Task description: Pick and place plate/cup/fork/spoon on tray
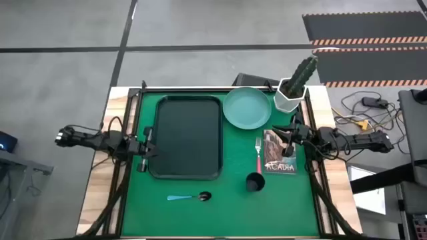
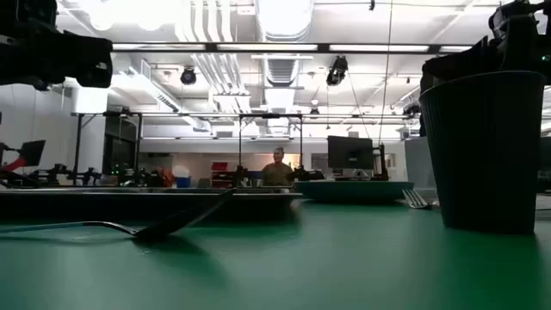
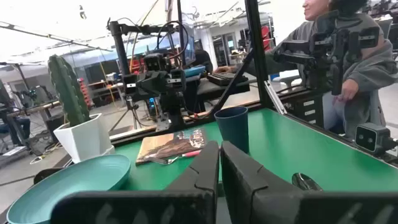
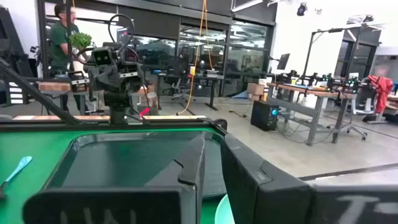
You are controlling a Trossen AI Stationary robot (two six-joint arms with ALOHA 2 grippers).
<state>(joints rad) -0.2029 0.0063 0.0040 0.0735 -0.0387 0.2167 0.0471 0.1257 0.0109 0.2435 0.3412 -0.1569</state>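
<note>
**Tray bare, four pieces waiting on the green mat**

We see one black tray (image 1: 187, 137) lying on the green mat (image 1: 227, 210) that covers the table, toward the left arm's side, and nothing rests inside it. One teal plate (image 1: 247, 107) sits just beside the tray's far right corner, and its dish holds nothing either. One white hexagonal pot (image 1: 289, 98) stands beside the plate with a single cactus (image 1: 303, 73) in it.

One dark cup (image 1: 254, 181) stands upright on the mat, right of the tray; we cannot tell whether anything is in it. One red-handled fork (image 1: 258, 154) lies between the plate and the cup, just beside one booklet (image 1: 279, 161). One blue-handled spoon (image 1: 189, 197) lies on the mat near the tray's near edge, its bowl pointing toward the cup.

The left gripper (image 1: 150, 148) sits at the tray's left rim, fingers pressed together and holding nothing. The right gripper (image 1: 288, 138) hovers at the booklet's far edge, its fingers a narrow slit apart, pinching nothing.

A person (image 3: 348, 68) in a grey sleeve stands beyond the table.
</note>
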